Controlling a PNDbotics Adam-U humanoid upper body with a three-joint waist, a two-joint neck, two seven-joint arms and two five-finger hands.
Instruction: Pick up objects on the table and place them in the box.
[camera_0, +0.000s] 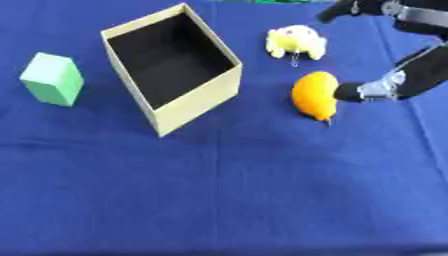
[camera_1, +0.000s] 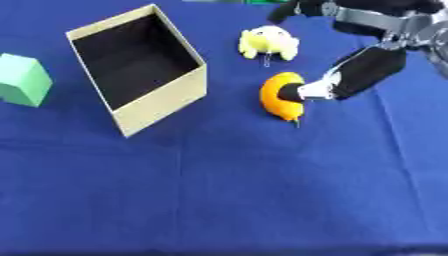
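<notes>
The right hand (camera_1: 350, 75) reaches for the orange toy (camera_0: 315, 95), thumb still well above it, fingers spread, not yet clamped. Close around its middle, then lift above the box (camera_0: 188, 107) rim.

A plain deep-blue tablecloth (camera_0: 262, 190) is seen; tan cardboard box (camera_0: 194, 102), black inside; mint-green block (camera_0: 52, 79); pale-yellow plush toy (camera_0: 296, 41); orange rounded object (camera_0: 313, 94); black-and-silver right hand (camera_1: 363, 70).
</notes>
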